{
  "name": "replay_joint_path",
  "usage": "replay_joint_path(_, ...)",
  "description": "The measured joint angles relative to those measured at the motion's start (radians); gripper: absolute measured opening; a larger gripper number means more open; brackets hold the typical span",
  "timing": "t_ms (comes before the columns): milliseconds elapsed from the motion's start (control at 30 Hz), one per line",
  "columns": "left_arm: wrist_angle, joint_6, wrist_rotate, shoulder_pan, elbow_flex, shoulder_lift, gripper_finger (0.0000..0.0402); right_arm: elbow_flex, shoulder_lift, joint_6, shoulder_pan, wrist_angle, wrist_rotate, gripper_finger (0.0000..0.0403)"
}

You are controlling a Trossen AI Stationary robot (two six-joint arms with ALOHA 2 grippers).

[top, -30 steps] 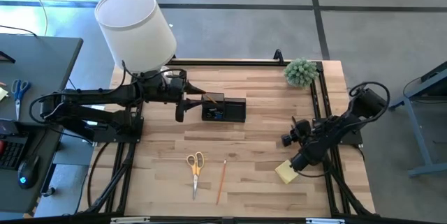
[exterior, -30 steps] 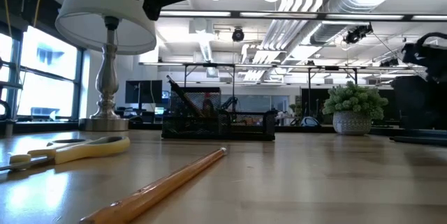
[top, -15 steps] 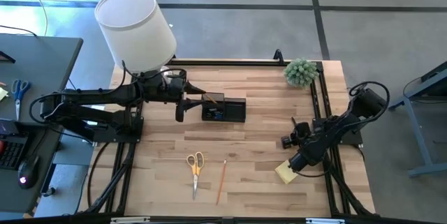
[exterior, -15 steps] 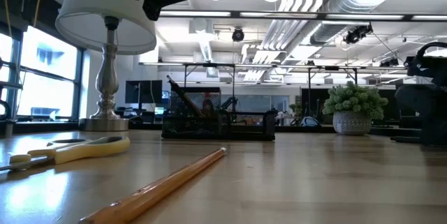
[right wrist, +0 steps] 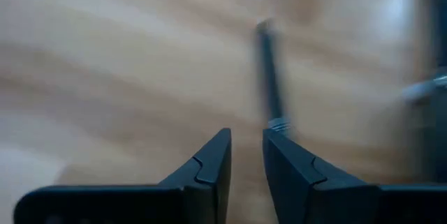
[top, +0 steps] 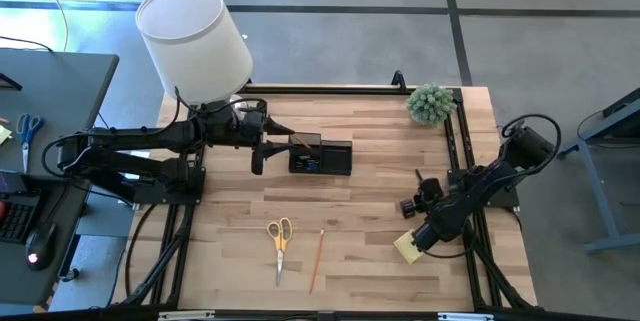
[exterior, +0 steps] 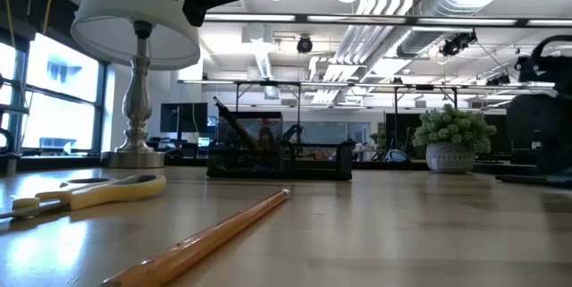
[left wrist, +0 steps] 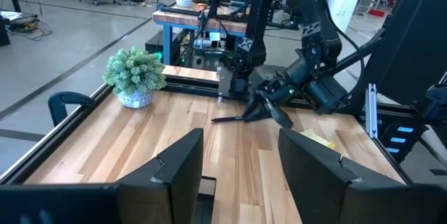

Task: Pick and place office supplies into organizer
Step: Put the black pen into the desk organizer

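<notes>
My right gripper (top: pixel 414 195) is near the table's right edge, just beyond the yellow sticky-note pad (top: pixel 406 248), and is shut on a dark pen (left wrist: pixel 227 119) that points toward the far edge. My left gripper (left wrist: pixel 241 161) hangs open and level beside the left end of the black organizer (top: pixel 321 156), with nothing between its fingers. The organizer stands on the table with some dark items sticking up in it (exterior: pixel 279 157). The yellow-handled scissors (top: pixel 281 239) and a wooden pencil (top: pixel 316 259) lie flat near the front edge. My right gripper has the pen at one end (right wrist: pixel 278 116), where it comes out beside a fingertip (right wrist: pixel 286 158). The fingers slant down toward the far side, and the pen runs on ahead of them rather than across. Whether its free end (left wrist: pixel 215 121) clears the table, I cannot tell.
A white-shaded lamp (top: pixel 195 36) stands at the far left corner behind my left arm. A small potted plant (top: pixel 431 104) sits at the far right corner. Bare wood lies between the organizer and the scissors.
My right gripper has tipped a little, and its wrist has edged toward the table's near edge. The pen has gone with it.
</notes>
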Motion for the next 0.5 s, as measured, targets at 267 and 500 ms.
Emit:
replay_joint_path(267,-0.009,0.000,0.000,0.000,0.000,0.000,0.0177,0.017,0.000,0.045,0.000,-0.099,-0.029,0.0078)
replay_joint_path(500,-0.015,0.002,0.000,0.000,0.000,0.000,0.0177,-0.093,-0.003,0.055,0.023,0.056,-0.077,0.0078)
